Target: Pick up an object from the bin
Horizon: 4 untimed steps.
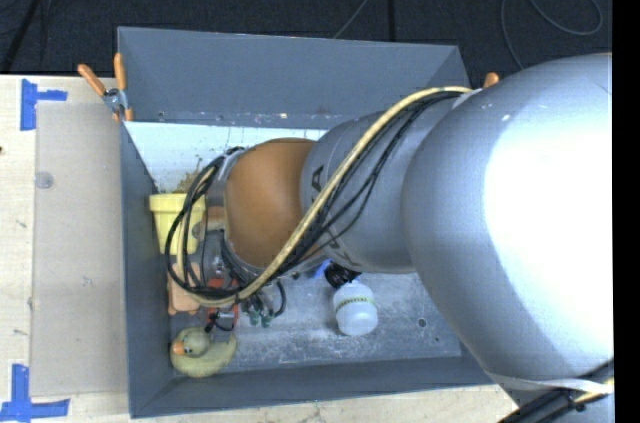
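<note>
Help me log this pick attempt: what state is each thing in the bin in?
Arm: bent down into the left half of the bin.
Rubber duck: resting free at the front left corner.
White bottle: lying on the floor beside the arm.
Yellow flower pot: by the left wall, partly covered by the arm.

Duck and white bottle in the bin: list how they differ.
The duck is yellow, the white bottle white. The duck sits in the lower-left corner of the bin, the white bottle nearer the middle. The duck is lumpy, the white bottle smooth and rounded. Both lie on the bin floor.
</note>
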Available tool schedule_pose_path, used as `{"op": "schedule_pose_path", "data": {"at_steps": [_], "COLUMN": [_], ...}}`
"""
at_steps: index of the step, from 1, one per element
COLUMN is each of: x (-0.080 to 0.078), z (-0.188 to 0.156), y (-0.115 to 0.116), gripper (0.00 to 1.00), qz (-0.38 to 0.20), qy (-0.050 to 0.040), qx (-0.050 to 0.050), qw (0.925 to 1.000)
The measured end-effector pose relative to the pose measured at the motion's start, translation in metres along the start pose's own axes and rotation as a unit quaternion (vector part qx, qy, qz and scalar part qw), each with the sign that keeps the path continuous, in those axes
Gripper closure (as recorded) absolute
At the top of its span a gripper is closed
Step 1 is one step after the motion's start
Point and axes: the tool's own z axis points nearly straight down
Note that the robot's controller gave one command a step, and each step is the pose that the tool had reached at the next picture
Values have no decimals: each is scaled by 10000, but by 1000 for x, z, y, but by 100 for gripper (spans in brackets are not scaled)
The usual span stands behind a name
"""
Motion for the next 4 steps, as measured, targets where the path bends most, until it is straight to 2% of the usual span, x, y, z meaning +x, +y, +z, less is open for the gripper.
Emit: {"op": "schedule_pose_path", "data": {"at_steps": [1, 2, 3, 4], "x": [0, 5, -7, -4], "z": [0, -29, -72, -120], "y": [0, 0, -1, -2], "gripper": [100, 100, 100, 100], "qz": [3, -30, -149, -23], "qy": [0, 78, 17, 60], "qx": [0, 35, 8, 31], "qw": [10000, 10000, 9999, 10000]}}
